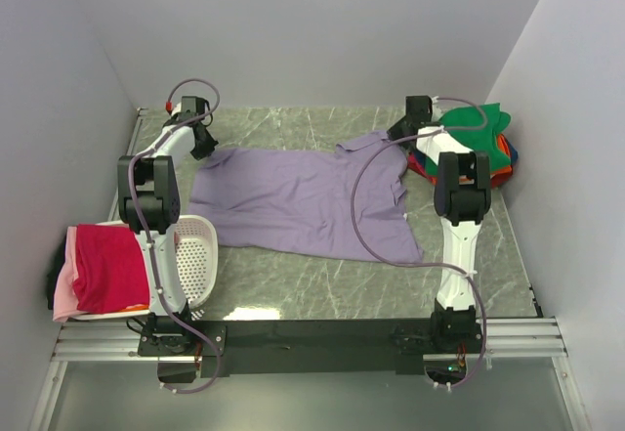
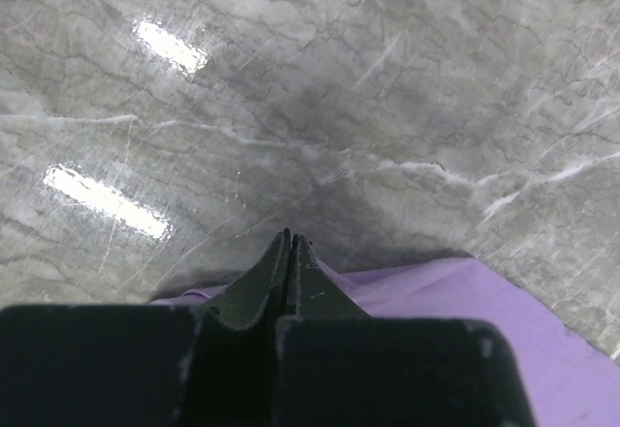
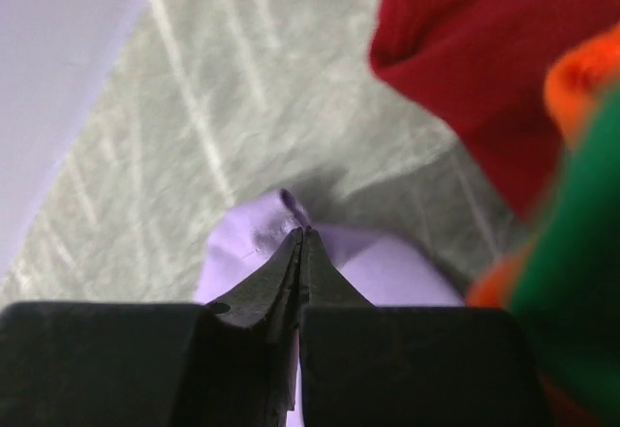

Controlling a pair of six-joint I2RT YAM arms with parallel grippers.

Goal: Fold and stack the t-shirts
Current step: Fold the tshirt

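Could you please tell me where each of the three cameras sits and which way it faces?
Top external: above and behind the arms, looking down at the table and lavender t-shirt; both whole arms show.
Left wrist: on the left arm, looking along the shut left gripper at marble and the shirt's edge.
Right wrist: on the right arm, looking along the right gripper, pinching lavender cloth, beside the coloured pile.
Shared: all three show the lavender t-shirt.

Covered, blurred cloth
Right arm (image 1: 459,196) hides part of the shirt pile (image 1: 496,130); in the right wrist view the green shirt (image 3: 573,282) is blurred.
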